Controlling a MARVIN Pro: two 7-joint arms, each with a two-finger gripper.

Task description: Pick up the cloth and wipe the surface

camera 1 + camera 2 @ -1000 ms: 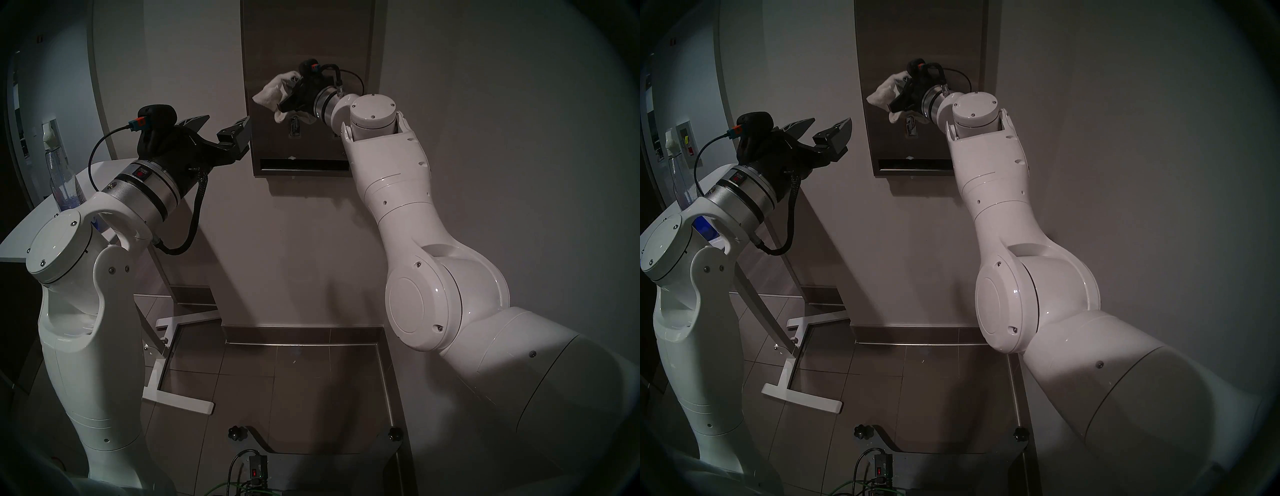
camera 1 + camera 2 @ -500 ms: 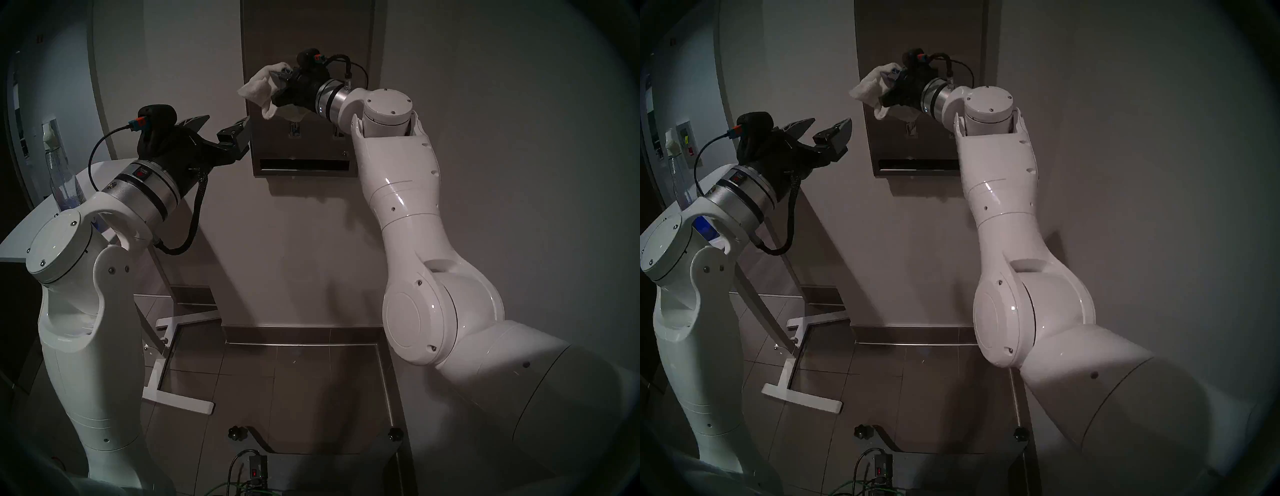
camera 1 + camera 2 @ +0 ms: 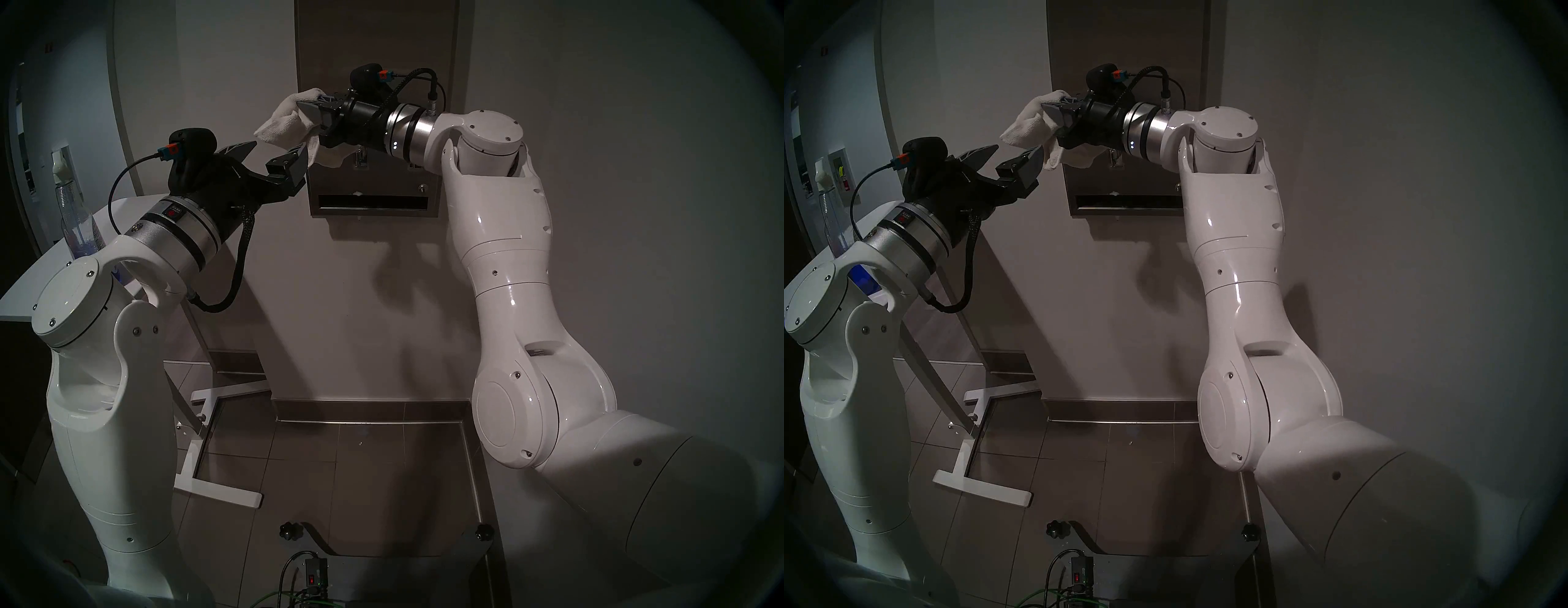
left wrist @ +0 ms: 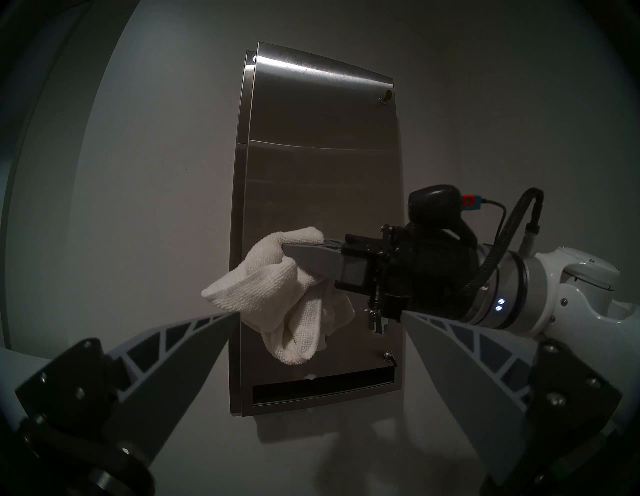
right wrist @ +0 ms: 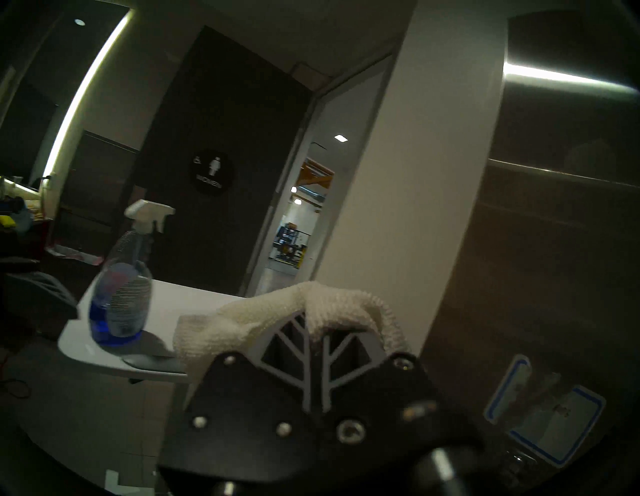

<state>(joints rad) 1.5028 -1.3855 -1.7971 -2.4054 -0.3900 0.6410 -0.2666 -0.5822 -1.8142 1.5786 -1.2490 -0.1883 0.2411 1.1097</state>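
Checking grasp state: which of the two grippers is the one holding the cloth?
The right gripper, shut on the cloth in front of the steel dispenser front. The left gripper is open and empty.

Glossy white arm shells, small dark screws; silver wrist rings; black grippers, grey ribbed fingers, braided black cables.

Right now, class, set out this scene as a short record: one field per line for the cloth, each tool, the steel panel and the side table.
cloth: off-white towel, bunched, hanging in front of the dispenser's left edge
right tool: shut on the towel, pointing sideways
left tool: open, empty, facing the dispenser
surface: brushed steel dispenser front, dark slot along the bottom
side table: white, holds a spray bottle with blue liquid
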